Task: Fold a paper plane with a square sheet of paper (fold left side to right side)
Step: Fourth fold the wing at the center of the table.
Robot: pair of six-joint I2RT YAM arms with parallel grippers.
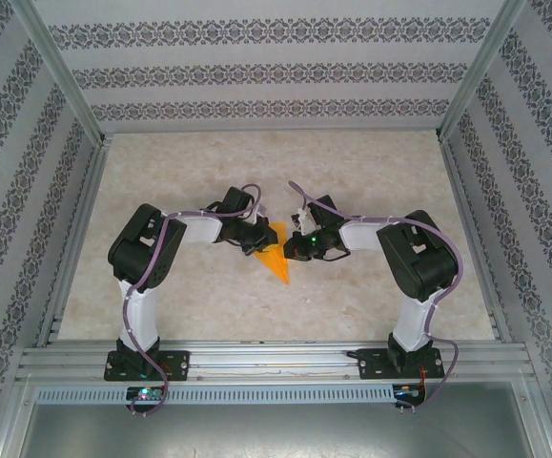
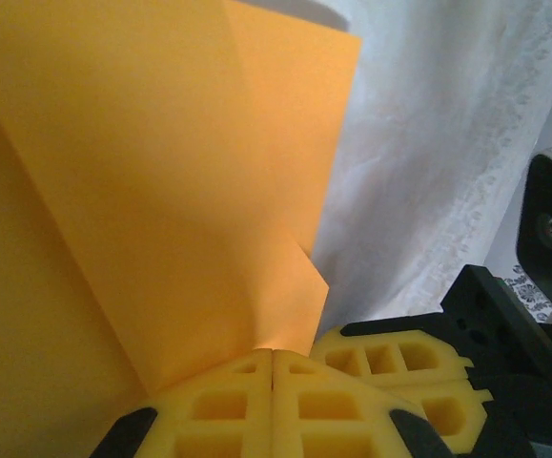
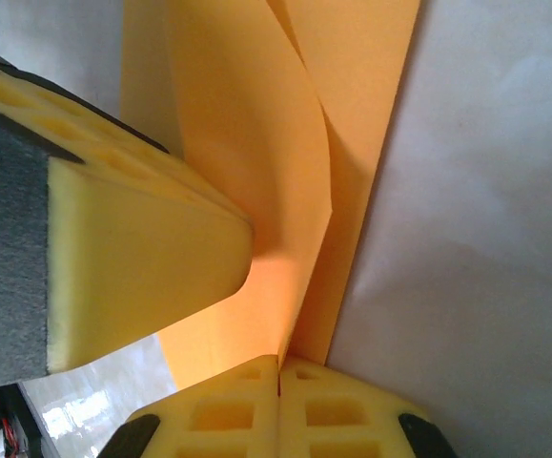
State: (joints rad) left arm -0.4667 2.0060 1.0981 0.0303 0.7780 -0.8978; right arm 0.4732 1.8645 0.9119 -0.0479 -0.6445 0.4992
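The square sheet of paper (image 1: 276, 256) is orange and folded into a narrow pointed shape like a paper plane, its tip toward the near edge. It is raised between both grippers at the table's middle. My left gripper (image 1: 263, 240) holds it from the left. In the left wrist view the left gripper (image 2: 273, 355) is shut, with a folded flap of the paper (image 2: 161, 191) pinched at the yellow tips. My right gripper (image 1: 296, 244) meets it from the right. In the right wrist view the right gripper (image 3: 278, 364) is shut on a creased edge of the paper (image 3: 256, 172). The two grippers' fingers nearly touch.
The pale marbled table (image 1: 371, 181) has patterned walls on three sides. An aluminium rail (image 1: 276, 361) carrying both arm bases runs along the near edge. The right gripper's fingers (image 2: 395, 363) crowd the left wrist view, and a left finger (image 3: 132, 267) crowds the right wrist view.
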